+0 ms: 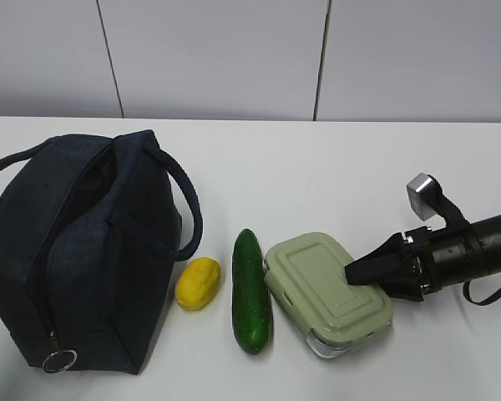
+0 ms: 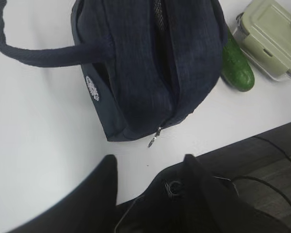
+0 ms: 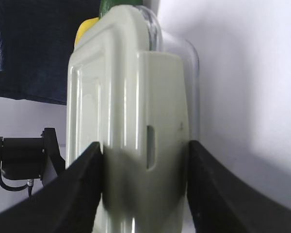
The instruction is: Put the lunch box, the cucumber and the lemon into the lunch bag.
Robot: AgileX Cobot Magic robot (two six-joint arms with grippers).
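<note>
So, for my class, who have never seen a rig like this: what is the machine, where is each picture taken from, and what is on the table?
It is a two-armed robot. One picture looks down at the white table; the others come from cameras on each wrist. On the table, left to right: a dark navy fabric lunch bag, unzipped, a small yellow lemon, a long dark green cucumber and a clear lunch box with a sage-green lid. The right gripper has its black fingers either side of the box's end. The left gripper hovers open and empty by the bag.

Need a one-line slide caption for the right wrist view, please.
Right gripper straddling the green-lidded lunch box, fingers at both sides; lemon and lunch bag behind.
</note>
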